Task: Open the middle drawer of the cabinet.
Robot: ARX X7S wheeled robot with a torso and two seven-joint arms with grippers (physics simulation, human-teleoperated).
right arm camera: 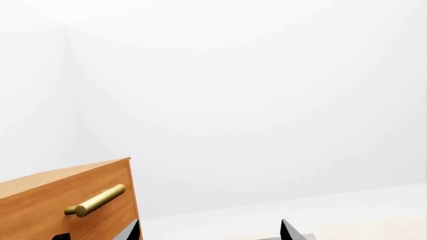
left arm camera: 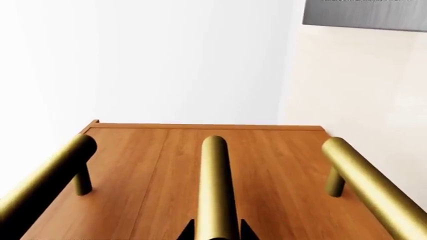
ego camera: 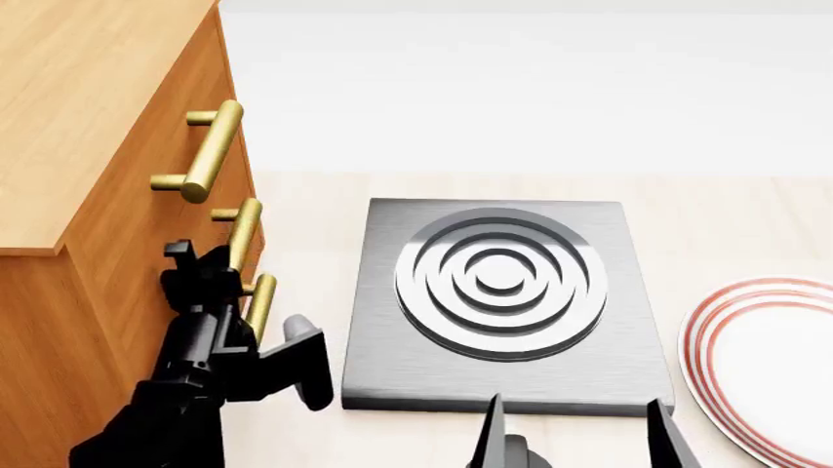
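left pincer (ego camera: 215,268) hides middle drawer handle (ego camera: 242,234) partly | plate (ego camera: 768,361) cropped

White wall (ego camera: 521,88) all across the back, plain and evenly lit, no hard shadows on it. In the right wrist view two white walls meet in a soft corner (right arm camera: 67,75). Below the wall runs the pale cream worktop (ego camera: 312,205), bright and matte. On it sits a square brushed-steel hob (ego camera: 390,370) with raised concentric rings at its middle. Just beside the hob, at the right edge, lies a white plate (ego camera: 768,370) with red rings round its rim, partly cut off. In the left wrist view a grey panel (left arm camera: 367,15) shows, set against a cream surface.
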